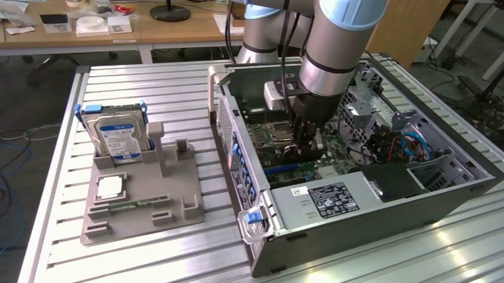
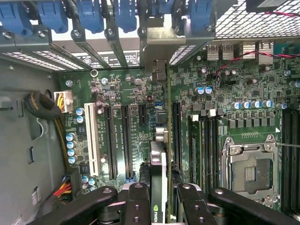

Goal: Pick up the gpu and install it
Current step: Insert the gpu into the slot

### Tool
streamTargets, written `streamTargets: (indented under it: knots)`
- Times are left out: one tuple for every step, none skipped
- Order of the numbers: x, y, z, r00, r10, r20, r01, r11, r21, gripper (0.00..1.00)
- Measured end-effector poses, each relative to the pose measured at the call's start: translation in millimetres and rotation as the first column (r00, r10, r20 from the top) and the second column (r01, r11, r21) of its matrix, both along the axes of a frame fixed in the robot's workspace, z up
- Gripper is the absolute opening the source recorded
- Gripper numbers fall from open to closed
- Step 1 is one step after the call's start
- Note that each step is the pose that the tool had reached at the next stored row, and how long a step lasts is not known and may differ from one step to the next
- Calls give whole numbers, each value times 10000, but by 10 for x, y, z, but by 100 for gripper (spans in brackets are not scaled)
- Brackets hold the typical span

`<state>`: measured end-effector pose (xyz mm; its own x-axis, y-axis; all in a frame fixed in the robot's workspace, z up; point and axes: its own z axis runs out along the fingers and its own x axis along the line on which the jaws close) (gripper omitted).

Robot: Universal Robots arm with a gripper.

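The gpu appears edge-on in the wrist view, a thin dark card standing upright over the motherboard. Its silvery metal bracket reaches the rear slot openings of the case. My gripper is shut on the card, a black finger pressed on each side. In the exterior view my gripper is deep inside the open computer case, with the gpu low against the board.
Black expansion slots and a white slot lie beside the card, and the CPU socket is on its other side. On the exterior view's left, a grey fixture holds a hard drive and a memory stick.
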<state>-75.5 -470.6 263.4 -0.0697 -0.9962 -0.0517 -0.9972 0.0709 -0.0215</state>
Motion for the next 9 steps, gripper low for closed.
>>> streamTargets:
  knots:
    - [-2, 0, -1, 10000, -1, 0, 1, 10000, 1, 27]
    - [-6, 1, -2, 10000, -3, 1, 3, 10000, 2, 27]
    - [-9, 1, -2, 10000, -2, 1, 2, 10000, 2, 27]
    - [-13, 2, -3, 10000, 0, 1, 0, 10000, 3, 27]
    - [-18, 2, -3, 10000, 0, 2, 0, 10000, 3, 27]
    - [-21, 2, -3, 10000, -1, 1, 1, 10000, 3, 27]
    - [-21, 2, -3, 10000, 1, 1, -1, 10000, 2, 27]
    - [-22, 2, -3, 10000, 2, 1, -2, 10000, 1, 27]
    - [-24, 2, -3, 10000, 1, 1, -1, 10000, 1, 27]
